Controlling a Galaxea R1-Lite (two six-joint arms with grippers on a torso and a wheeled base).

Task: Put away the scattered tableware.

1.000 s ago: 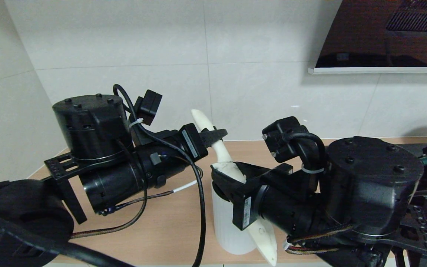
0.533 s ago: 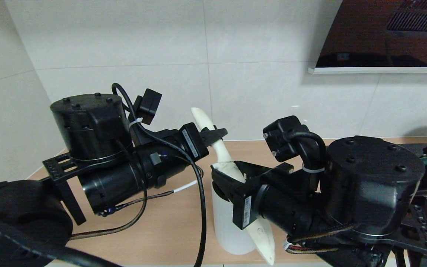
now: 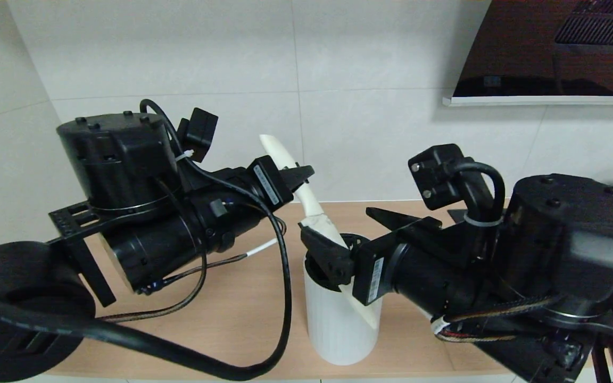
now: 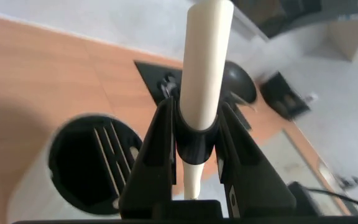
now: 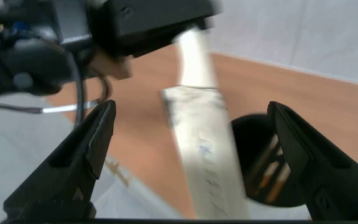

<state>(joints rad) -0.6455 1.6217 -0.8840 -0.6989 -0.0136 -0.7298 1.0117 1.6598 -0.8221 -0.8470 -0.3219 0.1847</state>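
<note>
White knife (image 3: pixel 312 210) is what I have in hand, and it is not yet put away. My left pincer (image 3: pixel 298 178) is clamped on its pale handle, with the handle end sticking out toward 11 o'clock and the broad blade slanting down toward 5 o'clock in the head view. The left wrist view confirms that grip, with both fingers pressed against the handle (image 4: pixel 205 81).

My right pincer (image 3: pixel 354 236) is spread wide, one finger on each side of the blade. The right wrist view shows a clear gap between each finger and the blade (image 5: pixel 204 143), so this pincer carries nothing.

At 6 o'clock in the head view the white holder (image 3: pixel 338 330) stands upright on the wooden counter (image 3: pixel 221 319). Thin slots are cut in its black top.

From the head view, the tip of the blade lies across the near side of the holder's wall, outside the black top. The wrist views likewise show the blade beside the slots, not in them.

What is left, as I judge it, is to bring the tip over a slot, lower the knife in and let go. I cannot see whether other tableware lies on the counter.
</note>
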